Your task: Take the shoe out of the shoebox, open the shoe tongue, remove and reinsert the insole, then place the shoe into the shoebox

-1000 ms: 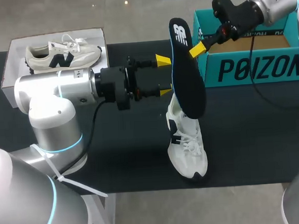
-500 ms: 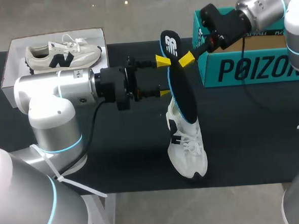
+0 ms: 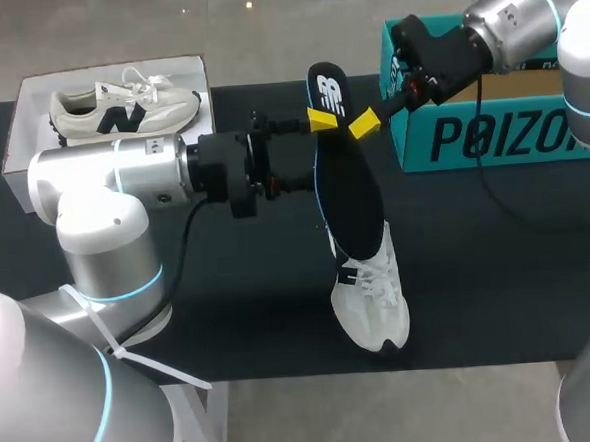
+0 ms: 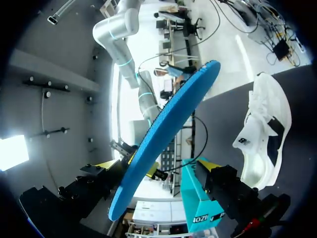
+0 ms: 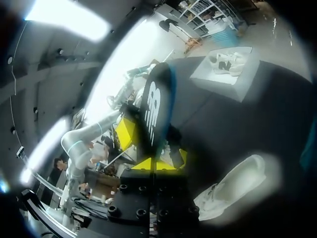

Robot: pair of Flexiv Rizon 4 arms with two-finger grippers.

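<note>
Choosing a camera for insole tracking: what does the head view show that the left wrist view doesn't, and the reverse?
Head view only: the black top face of the insole, the right pincer shut on it near its upper end, and the spare shoe in its white tray.
Left wrist view only: the insole's blue underside, running between the open fingers of the left pincer.
Both: the insole, the white shoe and the teal box.
</note>
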